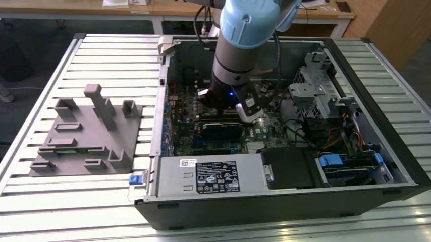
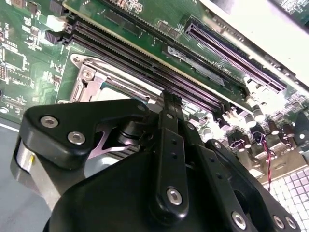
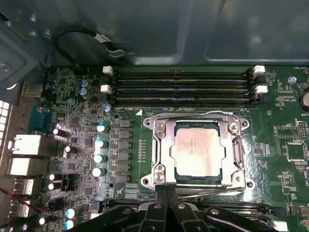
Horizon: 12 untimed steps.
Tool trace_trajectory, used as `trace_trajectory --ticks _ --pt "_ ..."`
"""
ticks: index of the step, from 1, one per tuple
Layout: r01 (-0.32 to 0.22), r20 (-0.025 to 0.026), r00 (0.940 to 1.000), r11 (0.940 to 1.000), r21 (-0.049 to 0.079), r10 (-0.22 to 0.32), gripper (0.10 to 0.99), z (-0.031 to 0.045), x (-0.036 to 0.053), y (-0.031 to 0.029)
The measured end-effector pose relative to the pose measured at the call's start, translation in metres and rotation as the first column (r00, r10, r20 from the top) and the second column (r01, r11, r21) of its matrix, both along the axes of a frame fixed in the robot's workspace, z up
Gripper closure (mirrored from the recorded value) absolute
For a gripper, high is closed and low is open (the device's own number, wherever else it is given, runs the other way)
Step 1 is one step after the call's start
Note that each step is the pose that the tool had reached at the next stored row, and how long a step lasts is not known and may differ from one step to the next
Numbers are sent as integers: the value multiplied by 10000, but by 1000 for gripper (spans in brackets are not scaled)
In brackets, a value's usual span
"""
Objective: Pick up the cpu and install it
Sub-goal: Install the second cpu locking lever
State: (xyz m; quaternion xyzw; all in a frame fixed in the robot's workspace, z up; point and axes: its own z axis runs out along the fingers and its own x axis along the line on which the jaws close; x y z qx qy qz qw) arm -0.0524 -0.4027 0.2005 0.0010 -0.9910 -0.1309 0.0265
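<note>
First wrist view — gripper [image 3: 166, 189] above socket | cpu [image 3: 199, 147] seated

You're in a lab or workshop: an opened computer case [image 1: 283, 126] lies on a slatted metal workbench [image 1: 101, 55], wooden desks [image 1: 168, 7] at twelve o'clock.

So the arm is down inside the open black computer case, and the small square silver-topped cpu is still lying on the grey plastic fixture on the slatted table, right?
Not quite. The arm is inside the open black computer case, but the small square silver-topped cpu lies in the metal socket frame on the green motherboard, as the first wrist view shows. The grey plastic fixture stands on the slatted table at the exterior view's left.
</note>
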Motion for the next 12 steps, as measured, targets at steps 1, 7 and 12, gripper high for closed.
trace_trajectory --ticks 1,7,12 --pt "0 0 10000 10000 5 0 980 -5 0 0" --pt "0 -1 10000 9999 162 0 980 -29 0 -8" --pt "0 4 10000 9996 294 0 980 -38 -17 -25"
